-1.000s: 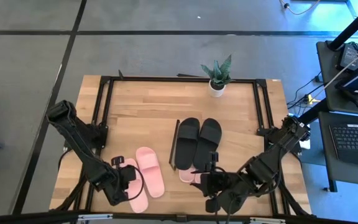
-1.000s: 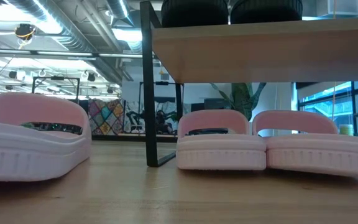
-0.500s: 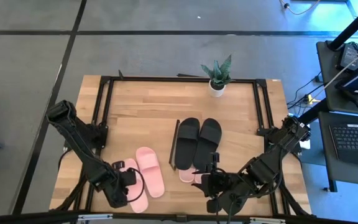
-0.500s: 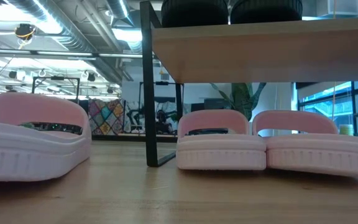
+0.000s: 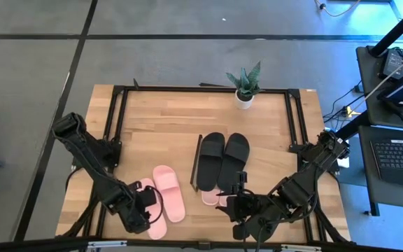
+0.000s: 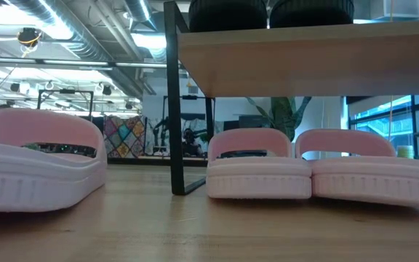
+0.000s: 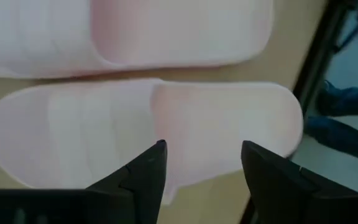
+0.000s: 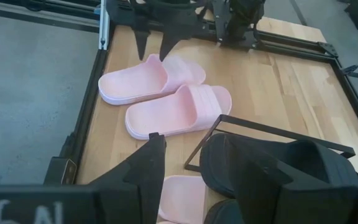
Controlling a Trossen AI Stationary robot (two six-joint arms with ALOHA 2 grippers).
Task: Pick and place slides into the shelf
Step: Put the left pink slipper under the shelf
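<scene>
My left gripper (image 7: pixel 201 163) has just spread wide above the nearer slide of the loose pink pair (image 5: pixel 161 201) at the near left, nothing pinched; a grasp comes next, I judge. My right gripper (image 8: pixel 201 163) waits spread, empty. Farther off, the shelf (image 6: pixel 304 62) carries the matte black slides (image 5: pixel 224 155), smooth foam, rounded straps.

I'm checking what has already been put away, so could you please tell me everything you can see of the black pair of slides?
The black pair of slides lies side by side on the shelf's light-wood top board, near the middle of the table. Each has a wide single strap and an open toe, and looks like matte foam. In the high view they run parallel, edges close together or touching. A pale pink pair sits beneath them under the board. No gripper touches them; the right gripper hangs open nearby.
</scene>
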